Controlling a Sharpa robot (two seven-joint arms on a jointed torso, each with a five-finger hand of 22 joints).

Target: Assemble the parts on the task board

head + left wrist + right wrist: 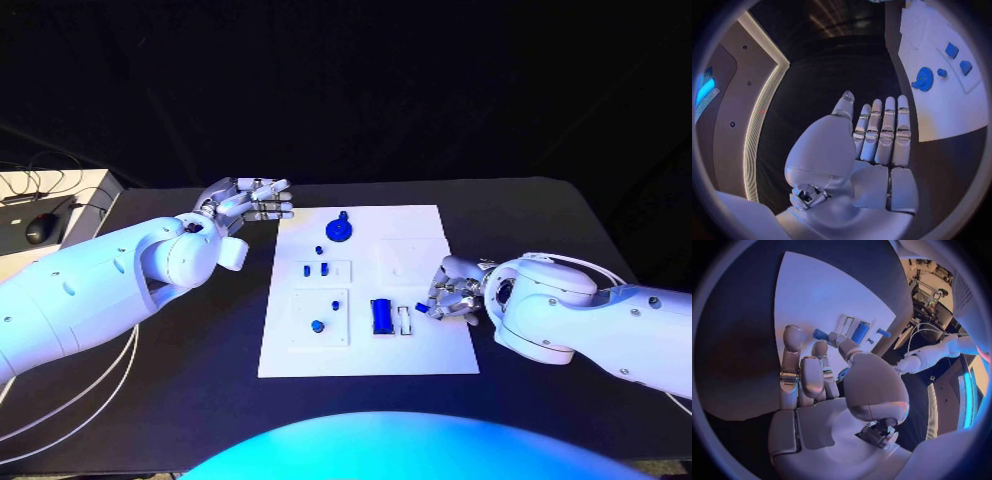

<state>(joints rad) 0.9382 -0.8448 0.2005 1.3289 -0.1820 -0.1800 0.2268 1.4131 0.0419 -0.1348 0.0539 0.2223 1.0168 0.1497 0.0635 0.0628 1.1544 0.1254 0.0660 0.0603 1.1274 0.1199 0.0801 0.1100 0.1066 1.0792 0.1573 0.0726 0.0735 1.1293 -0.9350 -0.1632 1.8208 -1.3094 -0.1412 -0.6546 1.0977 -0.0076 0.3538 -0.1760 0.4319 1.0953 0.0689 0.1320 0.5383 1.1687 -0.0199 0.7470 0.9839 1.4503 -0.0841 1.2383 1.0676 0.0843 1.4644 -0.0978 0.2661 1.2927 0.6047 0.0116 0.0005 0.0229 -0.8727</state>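
The white task board (368,355) lies mid-table. On it are a round blue disc (339,229), two small blue rectangles (317,269), a blue oval (319,325) and a long blue block (381,315). My right hand (459,290) sits at the board's right edge with fingers curled, and thumb and a finger pinch a small blue part (423,307) just above the board. The right wrist view shows that part (820,334) at the fingertips, near the long block (859,331). My left hand (248,205) hovers flat and open beside the board's far left corner, off the board (942,110) and the disc (923,79).
A thin pale piece (405,322) lies beside the long block. A white desk with a mouse (39,232) and cables stands off the table's far left corner. Bare black tabletop (534,215) surrounds the board.
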